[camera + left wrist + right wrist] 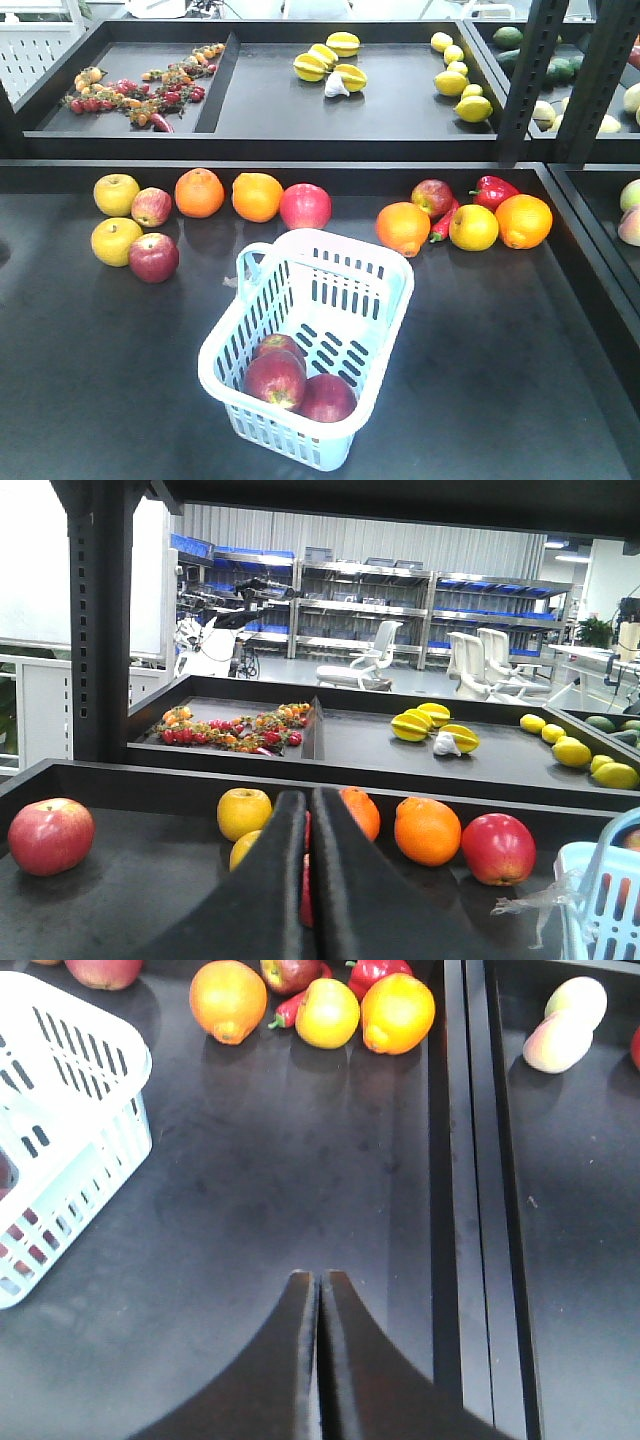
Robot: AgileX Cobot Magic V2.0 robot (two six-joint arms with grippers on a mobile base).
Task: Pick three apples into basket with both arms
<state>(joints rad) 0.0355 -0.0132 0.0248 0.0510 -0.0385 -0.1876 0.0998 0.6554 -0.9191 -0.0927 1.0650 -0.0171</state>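
The pale blue-white basket (281,436) stands in the middle of the dark table. Three dark red apples lie inside it, close together at its near end: one in front (275,378), one to its right (327,397), one behind (281,346). Neither arm shows in the front view. My left gripper (307,796) is shut and empty, low over the table left of the basket (600,880). My right gripper (318,1277) is shut and empty over bare table right of the basket (128,1130).
Loose fruit lines the table's back: yellow apples (116,194), red apples (153,257), oranges (200,192), a red apple (305,206), an orange (403,228), a red pepper (494,190). A raised shelf (300,140) stands behind. A divider (455,1160) runs right of my right gripper.
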